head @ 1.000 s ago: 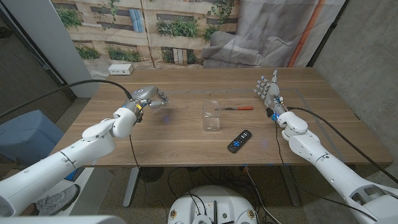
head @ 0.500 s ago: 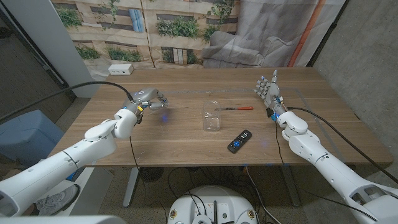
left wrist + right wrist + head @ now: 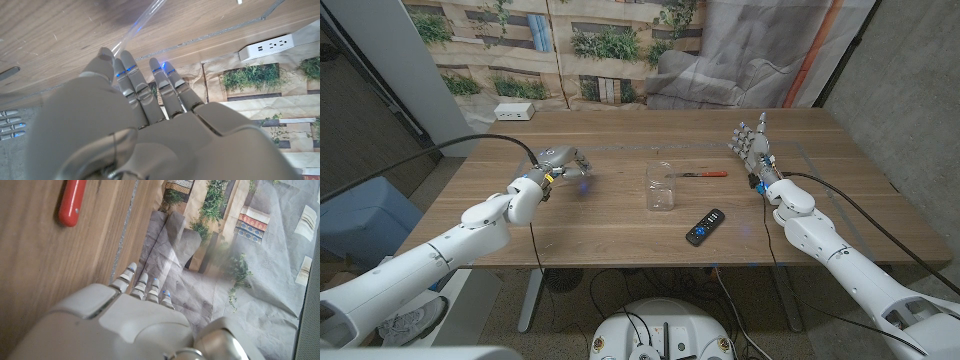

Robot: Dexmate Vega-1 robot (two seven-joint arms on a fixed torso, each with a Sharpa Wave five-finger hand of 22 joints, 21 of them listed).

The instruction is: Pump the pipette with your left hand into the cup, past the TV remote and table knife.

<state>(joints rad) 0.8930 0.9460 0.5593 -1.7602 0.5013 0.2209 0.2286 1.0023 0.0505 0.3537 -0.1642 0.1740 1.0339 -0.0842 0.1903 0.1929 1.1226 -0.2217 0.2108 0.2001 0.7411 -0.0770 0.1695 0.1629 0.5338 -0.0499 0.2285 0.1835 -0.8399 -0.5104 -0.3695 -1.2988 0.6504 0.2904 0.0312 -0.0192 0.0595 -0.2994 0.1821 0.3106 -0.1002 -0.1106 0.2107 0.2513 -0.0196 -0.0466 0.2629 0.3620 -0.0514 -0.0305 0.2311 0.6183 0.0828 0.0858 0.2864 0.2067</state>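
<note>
Head view — pipette and hand: the left hand (image 3: 563,160) is hovering palm-down over the left-middle of the table (image 3: 620,225), and the pipette (image 3: 141,22) is held between its thumb and fingertips as a clear tube in the left wrist view.
Long axis: the pipette is running away from the fingers at a slant, held above the wood.
Left hand state: fingers are reaching forward, a little apart, grasping the pipette.
Nearer arm: the left hand is lying far closer to the pipette than the right.
Right hand: the right hand (image 3: 752,146) is standing upright at the right side, fingers spread and holding nothing.
Cup: the cup (image 3: 661,187) is standing to the right of the left hand, near the table's middle — clear, and it is looking empty.
Beyond the cup: the table knife (image 3: 698,174) is lying just far-right of the cup; the TV remote (image 3: 705,227) is lying nearer, to the cup's right.
</note>
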